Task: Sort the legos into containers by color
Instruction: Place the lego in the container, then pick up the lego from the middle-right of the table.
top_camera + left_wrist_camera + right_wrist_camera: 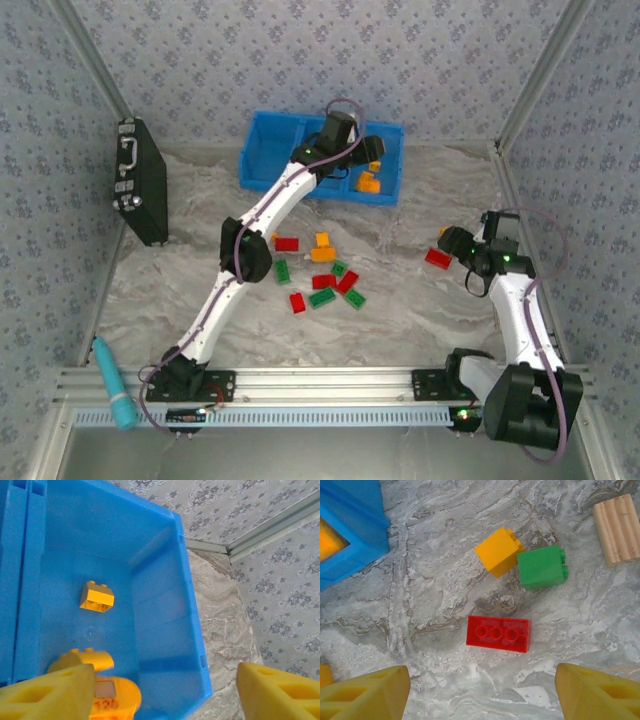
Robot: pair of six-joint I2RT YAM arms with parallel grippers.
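The blue bin [262, 150] stands at the back of the table. My left gripper [366, 150] hangs open over its right compartment [155, 630], nothing between the fingers [50, 695]. Orange legos lie in that compartment: one [96, 597] in the middle, two more [85, 658] [112, 700] by my left finger. Several red, green and orange legos [322, 282] lie scattered mid-table. My right gripper [452, 243] is open, low over the table on the right, just short of a red lego [498, 633] lying studs down. An orange lego [498, 550] and a green one [541, 566] lie touching beyond it.
A black case [140, 180] with a silver handle leans at the left wall. A wooden block [617, 527] lies past the green lego. A teal tool [115, 385] rests on the front rail at the left. Patterned walls close in the table.
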